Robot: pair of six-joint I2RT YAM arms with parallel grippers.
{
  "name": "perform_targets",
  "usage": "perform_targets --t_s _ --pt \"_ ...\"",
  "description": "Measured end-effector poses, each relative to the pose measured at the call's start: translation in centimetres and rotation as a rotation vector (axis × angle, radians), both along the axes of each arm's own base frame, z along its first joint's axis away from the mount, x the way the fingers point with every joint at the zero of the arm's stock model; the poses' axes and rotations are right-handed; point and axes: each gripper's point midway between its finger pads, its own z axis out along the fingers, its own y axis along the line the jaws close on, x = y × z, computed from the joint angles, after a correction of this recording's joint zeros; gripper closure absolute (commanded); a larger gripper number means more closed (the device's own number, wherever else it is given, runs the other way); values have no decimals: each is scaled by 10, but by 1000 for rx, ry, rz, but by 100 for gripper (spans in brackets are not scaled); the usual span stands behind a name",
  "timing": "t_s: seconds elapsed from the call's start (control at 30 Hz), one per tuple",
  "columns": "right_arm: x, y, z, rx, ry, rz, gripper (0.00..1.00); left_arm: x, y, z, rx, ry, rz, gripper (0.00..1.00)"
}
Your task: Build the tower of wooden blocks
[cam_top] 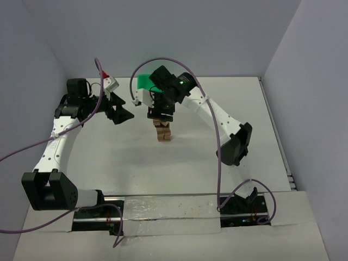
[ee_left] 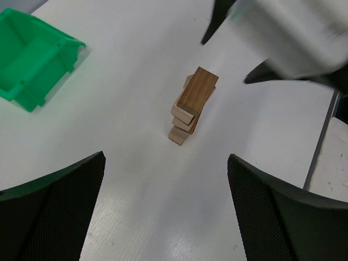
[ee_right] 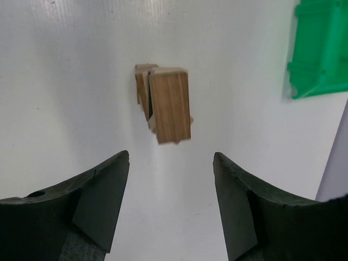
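Note:
The wood block tower (cam_top: pixel 162 131) stands mid-table, a small stack of tan blocks with a dark brown block on top (ee_left: pixel 197 89). My right gripper (cam_top: pixel 159 112) hangs just above it; in the right wrist view the jaws (ee_right: pixel 171 157) stand apart with nothing between them, and the brown top block (ee_right: pixel 169 106) lies beyond the fingertips, untouched. My left gripper (cam_top: pixel 123 115) is to the tower's left, wide open and empty (ee_left: pixel 166 160), facing the stack from a short distance. The stack's lower blocks (ee_left: pixel 179 133) sit slightly askew.
A green plastic bin (cam_top: pixel 145 81) sits behind the tower, near the right arm's wrist; it also shows in the left wrist view (ee_left: pixel 32 60) and the right wrist view (ee_right: pixel 321 49). Purple cables loop over both arms. The table's right edge (cam_top: pixel 277 141) runs alongside the right arm.

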Motion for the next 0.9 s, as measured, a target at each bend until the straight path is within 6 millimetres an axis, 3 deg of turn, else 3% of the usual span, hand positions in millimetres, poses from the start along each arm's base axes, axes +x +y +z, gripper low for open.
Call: perform_targets --t_s 0.1,0.17,0.23,0.33,0.47,0.73,0.9 --pt "-11 -15 31 60 -30 -13 12 4 2 7 8 -13 19 1" --pt "-16 -32 53 116 -42 -43 10 7 5 11 17 -16 46 1" --pt "-18 -58 69 166 -51 -97 1 12 9 11 31 -10 84 1" --pt "-13 -105 81 242 -59 -229 0 17 15 8 47 17 149 1" --pt "-15 -156 59 308 -21 -410 0 25 22 3 90 38 246 1" --pt "-36 -221 -21 412 92 -738 0 26 23 6 144 26 366 1" --pt "-46 -248 -35 516 53 -913 0 32 31 -3 144 50 444 1"
